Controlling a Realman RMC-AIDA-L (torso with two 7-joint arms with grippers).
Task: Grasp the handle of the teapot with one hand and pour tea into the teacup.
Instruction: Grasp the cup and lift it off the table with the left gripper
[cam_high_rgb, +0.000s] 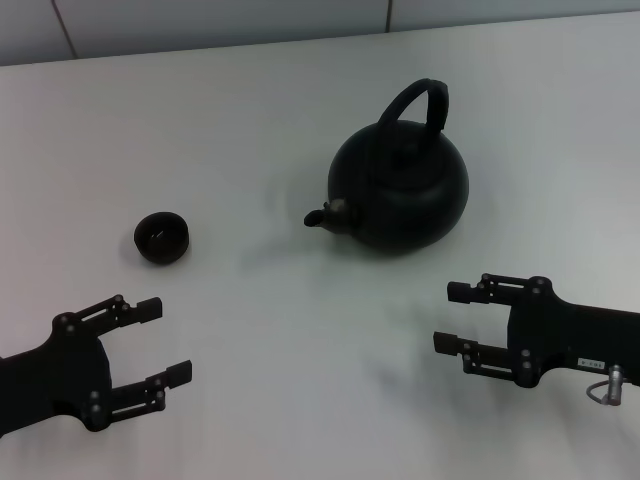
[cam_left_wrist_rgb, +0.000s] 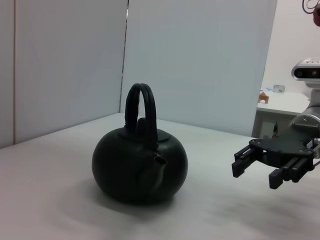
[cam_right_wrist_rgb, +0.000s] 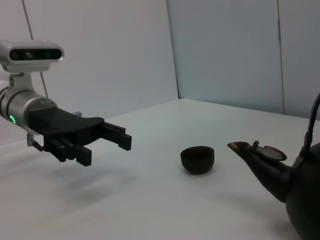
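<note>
Here the teapot (cam_high_rgb: 400, 190) stands beyond the right end effector (cam_high_rgb: 452, 317), fingers partly open.

Not much else in the scene really. The tabletop (cam_high_rgb: 280, 330) is plain white with a matte finish, running all the way across the head view, picking up some soft grey shadows. At 12 o'clock its far edge meets a pale wall (cam_high_rgb: 200, 20) with a couple of thin vertical seams. The left wrist view shows light panels (cam_left_wrist_rgb: 200, 60) standing behind the tabletop, and off at about 3 o'clock a white counter (cam_left_wrist_rgb: 282, 102) with a few small items, too small to make out.
</note>
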